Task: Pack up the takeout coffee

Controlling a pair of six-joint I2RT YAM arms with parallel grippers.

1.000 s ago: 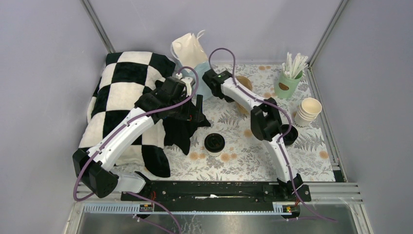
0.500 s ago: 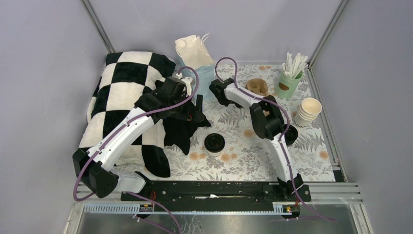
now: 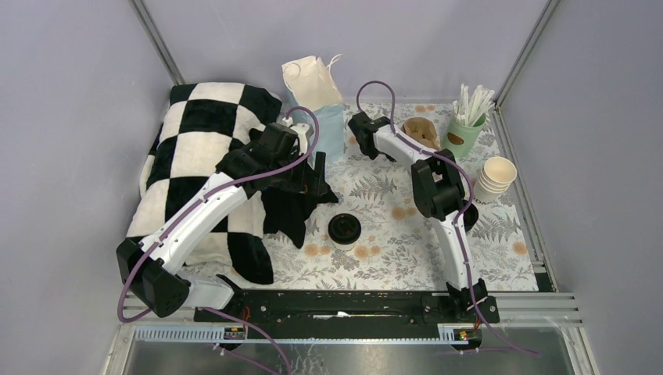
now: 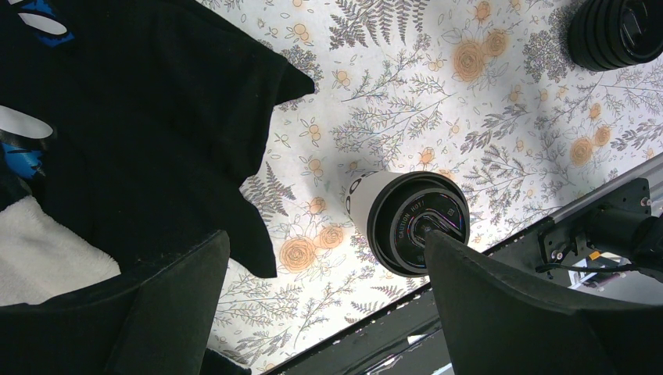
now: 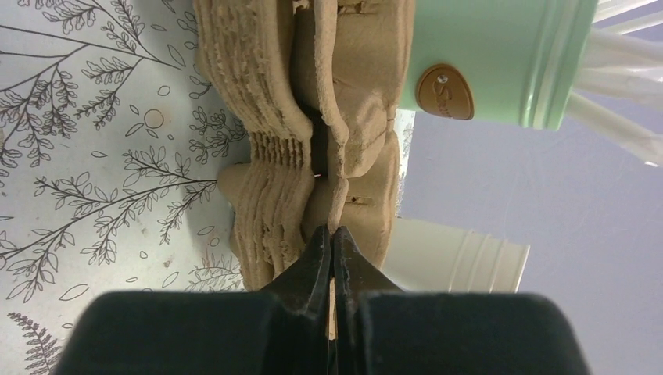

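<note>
Now that the right claw (image 5: 332, 233) has swung from bag (image 3: 313, 78) to cardboard trays (image 5: 266, 156), tips pinched together | coffee (image 4: 406, 223) unpacked on counter (image 3: 375, 258), well short of trays | left claw (image 4: 324, 238) spread wide | guessing tray first

Takeout coffee (image 4: 364, 197) paper, its lid (image 4: 418, 224) glossy plastic; pulp trays (image 5: 266, 117) rough, matt.

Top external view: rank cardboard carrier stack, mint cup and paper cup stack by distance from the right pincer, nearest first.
From the right pincer:
1. cardboard carrier stack: right at its tips, at the back of the table.
2. mint cup: further right, in the back right corner, holding white sticks.
3. paper cup stack: at the right edge, closer to the arm bases.
</note>
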